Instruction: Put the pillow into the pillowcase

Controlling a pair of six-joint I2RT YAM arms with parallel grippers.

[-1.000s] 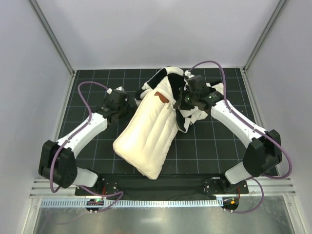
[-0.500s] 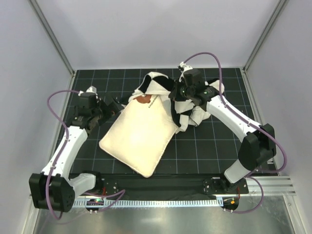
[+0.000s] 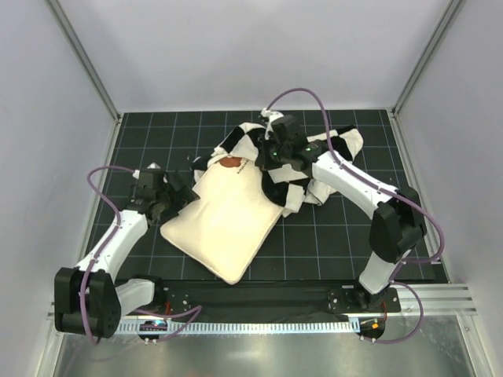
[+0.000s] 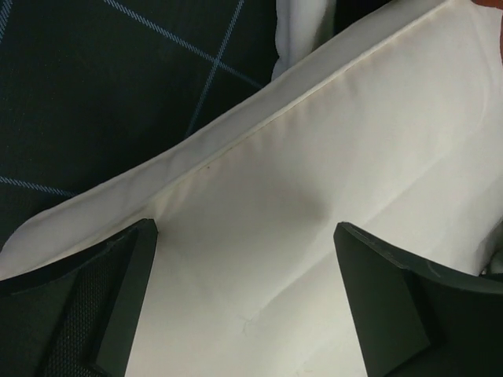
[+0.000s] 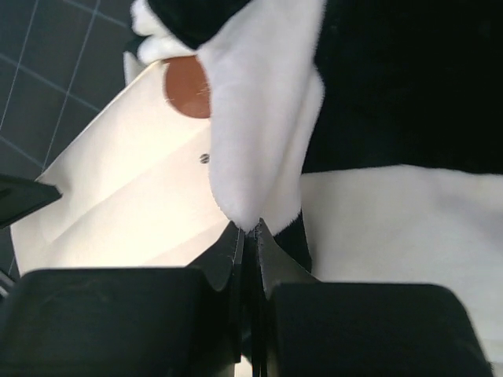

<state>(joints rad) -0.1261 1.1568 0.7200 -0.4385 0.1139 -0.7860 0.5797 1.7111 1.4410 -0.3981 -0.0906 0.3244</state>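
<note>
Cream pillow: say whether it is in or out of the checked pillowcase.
Mostly out. Only the far end of the cream rectangular pillow, by its brown mark, reaches under the black-and-white checked plush pillowcase.

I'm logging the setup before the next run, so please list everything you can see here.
pillow: one, cream-white, middle of the mat
pillowcase: one, black-and-white checked, bunched at the pillow's far end and right side
mat: one, black with a grid, covering the table
cables: two, purple, one looped at each arm
arms: two, white and black, either side of the pillow
left gripper: one, black, open over the pillow's left edge
right gripper: one, black, shut on a white fold of the pillowcase
</note>
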